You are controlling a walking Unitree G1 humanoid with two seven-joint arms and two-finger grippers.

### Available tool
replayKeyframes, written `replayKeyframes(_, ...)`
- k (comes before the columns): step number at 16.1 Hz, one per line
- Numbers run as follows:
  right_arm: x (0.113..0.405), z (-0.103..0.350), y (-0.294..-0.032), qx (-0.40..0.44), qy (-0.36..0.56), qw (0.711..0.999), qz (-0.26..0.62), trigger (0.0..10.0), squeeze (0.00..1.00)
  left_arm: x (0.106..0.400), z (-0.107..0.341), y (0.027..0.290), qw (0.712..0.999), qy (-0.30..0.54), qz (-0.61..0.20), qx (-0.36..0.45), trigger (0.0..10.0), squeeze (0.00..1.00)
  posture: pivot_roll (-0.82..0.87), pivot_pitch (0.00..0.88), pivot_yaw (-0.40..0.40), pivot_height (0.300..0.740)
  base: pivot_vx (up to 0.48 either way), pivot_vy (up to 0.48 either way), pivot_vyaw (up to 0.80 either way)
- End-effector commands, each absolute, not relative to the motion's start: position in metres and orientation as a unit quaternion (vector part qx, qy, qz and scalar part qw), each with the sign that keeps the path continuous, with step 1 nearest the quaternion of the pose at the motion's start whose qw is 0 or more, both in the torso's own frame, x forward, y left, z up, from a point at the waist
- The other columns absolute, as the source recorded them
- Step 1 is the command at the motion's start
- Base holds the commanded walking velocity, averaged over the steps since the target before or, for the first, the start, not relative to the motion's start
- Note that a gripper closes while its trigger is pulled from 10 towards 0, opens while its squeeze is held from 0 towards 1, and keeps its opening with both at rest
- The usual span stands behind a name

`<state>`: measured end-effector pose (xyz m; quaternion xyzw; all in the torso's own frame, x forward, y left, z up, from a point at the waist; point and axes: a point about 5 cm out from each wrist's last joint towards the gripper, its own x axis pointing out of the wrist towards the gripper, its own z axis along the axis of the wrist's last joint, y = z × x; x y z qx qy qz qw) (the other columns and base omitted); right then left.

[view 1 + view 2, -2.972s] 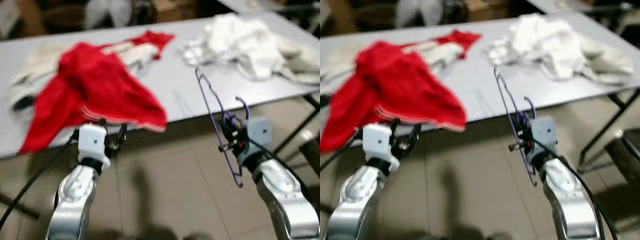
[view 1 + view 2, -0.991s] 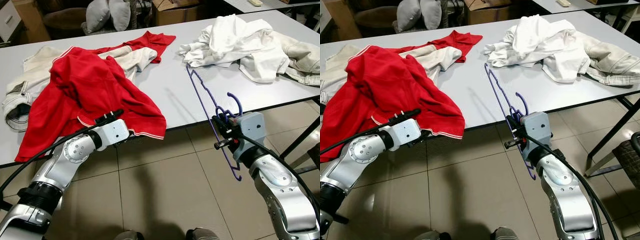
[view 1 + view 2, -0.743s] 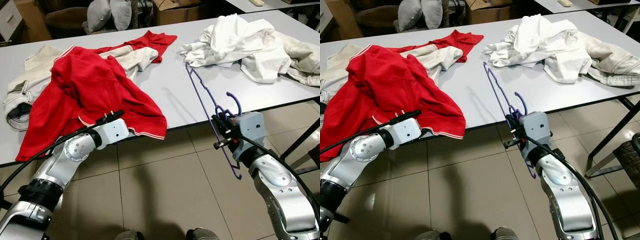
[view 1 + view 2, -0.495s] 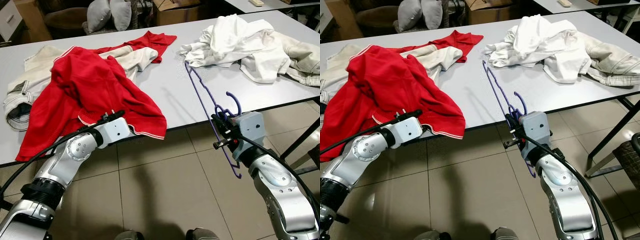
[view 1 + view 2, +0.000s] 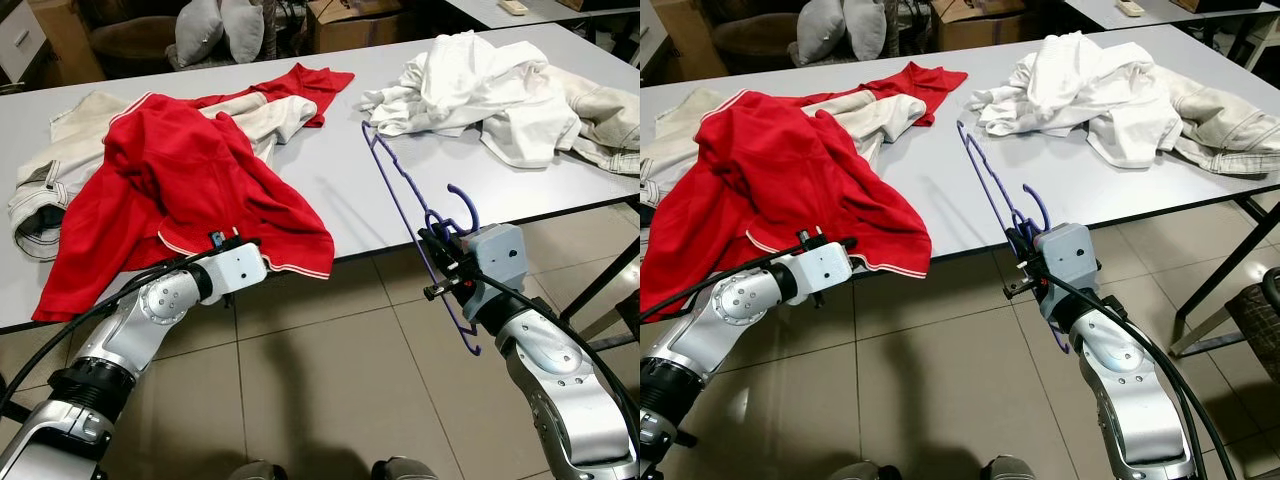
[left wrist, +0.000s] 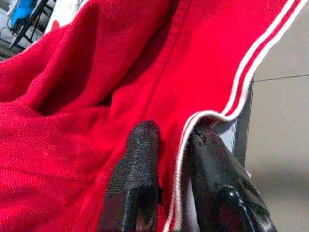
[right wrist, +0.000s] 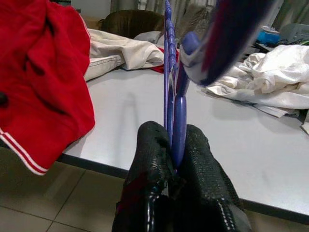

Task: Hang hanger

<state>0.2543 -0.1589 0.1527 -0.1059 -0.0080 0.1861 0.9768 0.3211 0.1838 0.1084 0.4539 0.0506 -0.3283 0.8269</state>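
purple hanger (image 5: 400, 190) upright, pinched in right claw (image 7: 174, 159), seemingly ridged
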Motion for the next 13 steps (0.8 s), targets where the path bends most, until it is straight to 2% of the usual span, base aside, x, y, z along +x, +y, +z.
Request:
replayKeyframes(1, 0.253, 0.15, -0.158, -0.109, -0.005, 0.975, 0.194, 10.0, 0.0, 0.322, 0.106, 0.194, 0.826, 0.073, -0.312, 0.464, 0.0, 0.0, -0.18, 0.029, 0.055, 0.74, 0.0, 0.0, 0.0)
replayKeyframes(4, 0.251, 0.15, -0.158, -0.111, -0.005, 0.971, 0.21, 10.0, 0.0, 0.324, 0.106, 0.198, 0.829, 0.086, -0.3, 0.465, 0.0, 0.0, -0.18, 0.03, 0.055, 0.74, 0.0, 0.0, 0.0)
replayKeyframes(5, 0.25, 0.151, -0.157, -0.107, -0.006, 0.97, 0.22, 10.0, 0.0, 0.326, 0.107, 0.198, 0.839, 0.089, -0.295, 0.449, 0.0, 0.0, -0.18, 0.03, 0.054, 0.74, 0.0, 0.0, 0.0)
replayKeyframes(6, 0.246, 0.153, -0.157, -0.092, -0.005, 0.967, 0.237, 10.0, 0.0, 0.329, 0.109, 0.197, 0.857, 0.093, -0.293, 0.414, 0.0, 0.0, -0.18, 0.03, 0.051, 0.74, 0.0, 0.0, 0.0)
replayKeyframes(8, 0.231, 0.157, -0.156, -0.068, -0.007, 0.955, 0.29, 10.0, 0.0, 0.337, 0.128, 0.184, 0.908, 0.074, -0.29, 0.293, 0.0, 0.0, -0.18, 0.03, 0.051, 0.74, 0.0, 0.0, 0.0)
replayKeyframes(10, 0.221, 0.156, -0.154, -0.071, -0.002, 0.943, 0.325, 10.0, 0.0, 0.344, 0.143, 0.177, 0.922, 0.055, -0.292, 0.247, 0.0, 0.0, -0.18, 0.032, 0.055, 0.74, 0.0, 0.0, 0.0)
replayKeyframes(12, 0.209, 0.16, -0.149, -0.061, -0.012, 0.924, 0.377, 10.0, 0.0, 0.362, 0.181, 0.17, 0.953, -0.001, -0.256, 0.16, 0.0, 0.0, -0.18, 0.035, 0.064, 0.74, 0.0, 0.0, 0.0)
replayKeyframes(13, 0.206, 0.162, -0.149, -0.057, -0.013, 0.921, 0.385, 10.0, 0.0, 0.364, 0.189, 0.17, 0.957, -0.01, -0.25, 0.147, 0.0, 0.0, -0.18, 0.035, 0.064, 0.74, 0.0, 0.0, 0.0)
